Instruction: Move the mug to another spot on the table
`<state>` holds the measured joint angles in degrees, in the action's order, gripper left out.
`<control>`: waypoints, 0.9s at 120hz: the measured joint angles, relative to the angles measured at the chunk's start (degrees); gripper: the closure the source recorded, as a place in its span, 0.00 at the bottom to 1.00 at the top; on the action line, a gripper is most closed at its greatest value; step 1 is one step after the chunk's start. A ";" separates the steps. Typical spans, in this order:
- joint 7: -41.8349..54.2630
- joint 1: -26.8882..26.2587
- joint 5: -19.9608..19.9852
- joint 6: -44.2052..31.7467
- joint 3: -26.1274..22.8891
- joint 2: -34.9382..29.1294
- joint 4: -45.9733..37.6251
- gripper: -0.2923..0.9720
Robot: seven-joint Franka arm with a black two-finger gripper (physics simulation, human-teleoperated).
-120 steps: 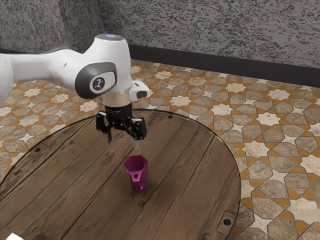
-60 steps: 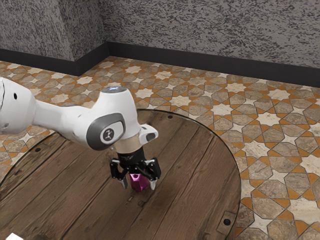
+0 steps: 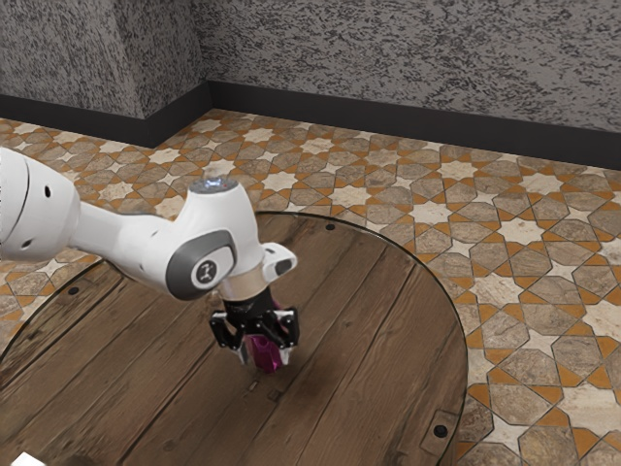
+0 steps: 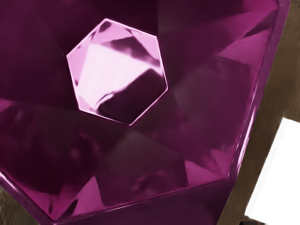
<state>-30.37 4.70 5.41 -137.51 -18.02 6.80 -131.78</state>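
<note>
Gripping the purple mug [image 3: 268,355] from both sides with the claw [image 3: 260,348], upright near the middle of the worktop [image 3: 369,311].

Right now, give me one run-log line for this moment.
phase: grasp | gripper: shut on mug | mug: upright, on round wooden table | lift: not yet

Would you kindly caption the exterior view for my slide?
Black pincer around a faceted magenta mug standing on the round wooden table.
</note>
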 joint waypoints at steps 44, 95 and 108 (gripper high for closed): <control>-1.47 -0.05 -1.95 -6.68 1.24 3.10 -0.02 0.51; -2.57 -0.09 -2.01 -8.26 2.49 0.79 -1.89 0.65; -2.69 -0.11 -1.96 -9.13 3.21 -0.05 -2.08 0.67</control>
<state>-33.06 4.59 3.45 -146.64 -14.81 6.75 -133.86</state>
